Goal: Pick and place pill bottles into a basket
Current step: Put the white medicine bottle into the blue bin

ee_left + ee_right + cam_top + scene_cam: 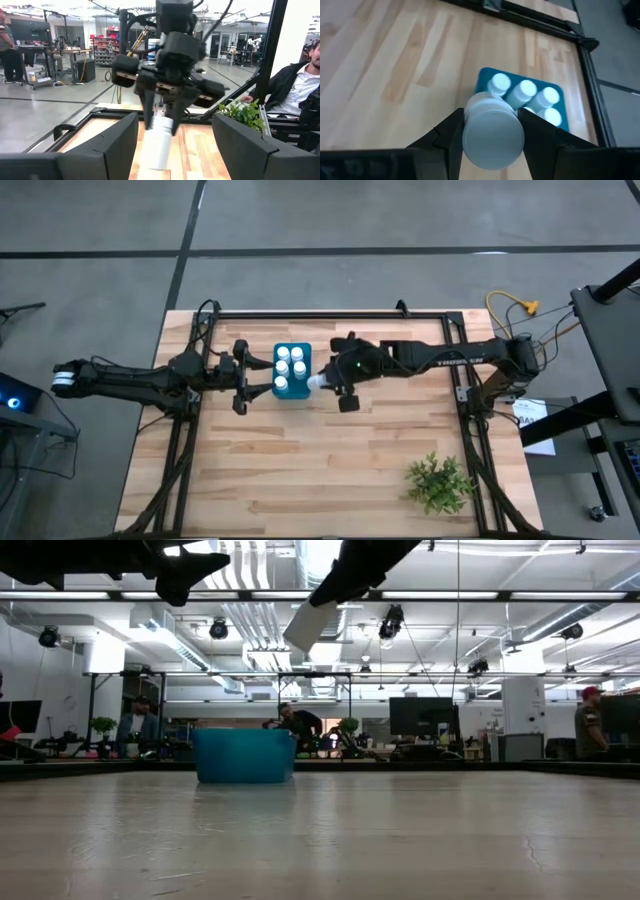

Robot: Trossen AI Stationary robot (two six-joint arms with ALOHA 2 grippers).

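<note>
The right gripper (322,383) holds a pill bottle (492,132) beside the basket (292,393), hiding part of it; the left gripper (258,376) stands wide, empty.

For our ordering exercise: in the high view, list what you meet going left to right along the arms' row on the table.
Left claw → blue basket with bottles → held pill bottle → right claw, shut on that bottle.

Pill bottles: five upright in the basket (292,371), apparently, at frame centre; one (316,382) at its right edge. Basket: one. Plant (438,483): one, lower right.
</note>
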